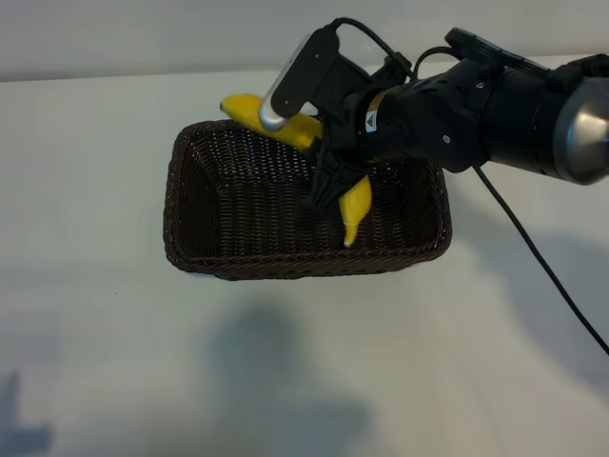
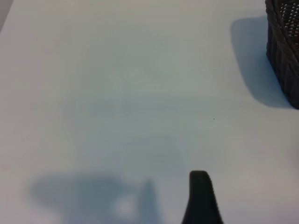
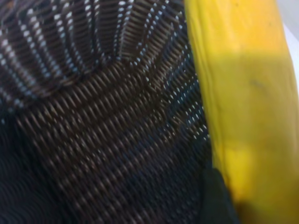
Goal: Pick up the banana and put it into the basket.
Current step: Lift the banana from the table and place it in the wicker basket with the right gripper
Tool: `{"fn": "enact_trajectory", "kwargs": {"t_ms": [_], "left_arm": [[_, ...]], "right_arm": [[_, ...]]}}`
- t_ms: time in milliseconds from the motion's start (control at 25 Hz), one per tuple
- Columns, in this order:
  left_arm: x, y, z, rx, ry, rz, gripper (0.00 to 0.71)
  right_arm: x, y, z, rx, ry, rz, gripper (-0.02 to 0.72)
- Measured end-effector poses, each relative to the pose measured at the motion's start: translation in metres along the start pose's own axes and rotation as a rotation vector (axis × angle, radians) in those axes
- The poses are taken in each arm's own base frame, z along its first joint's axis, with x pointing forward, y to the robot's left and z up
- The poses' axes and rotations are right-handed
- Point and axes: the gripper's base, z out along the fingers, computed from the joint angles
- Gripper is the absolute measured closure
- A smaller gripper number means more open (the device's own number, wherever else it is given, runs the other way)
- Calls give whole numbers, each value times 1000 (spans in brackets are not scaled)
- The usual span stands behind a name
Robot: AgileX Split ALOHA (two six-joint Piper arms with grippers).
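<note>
Right pincer [image 1: 331, 190], on its black arm, pinches the smooth, bright yellow, curved banana [image 1: 354, 205] at mid-length, hanging it over the dark brown woven wicker basket [image 1: 205, 249]. One end pokes past the far braided rim behind the pincer, the other dips inside below it. Released here, the banana could catch that rim and tip out onto the white worktop [image 1: 95, 362]. Left pincer [image 2: 201, 198] idles spread, well apart from the basket.

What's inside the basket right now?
The basket shows only bare weave where visible. The right gripper holds the banana over its interior, tip pointing down. The floor under the gripper and banana is covered. The left gripper sits apart, over bare table.
</note>
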Motion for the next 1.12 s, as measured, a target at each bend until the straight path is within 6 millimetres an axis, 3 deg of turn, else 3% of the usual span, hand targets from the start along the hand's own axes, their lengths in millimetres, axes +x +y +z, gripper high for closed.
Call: {"fn": "enact_trajectory", "kwargs": {"t_ms": [480,840,1120], "left_arm": [[0,0,0,0,0,0,181],[0,0,0,0,0,-1,181],[0,0,0,0,0,-1,181]], "right_arm": [[4,2,3,-43,64,-243,281],[-17,-1,12,-160,117,-308,281],[-21,4,30,-269,126,-385,281]]}}
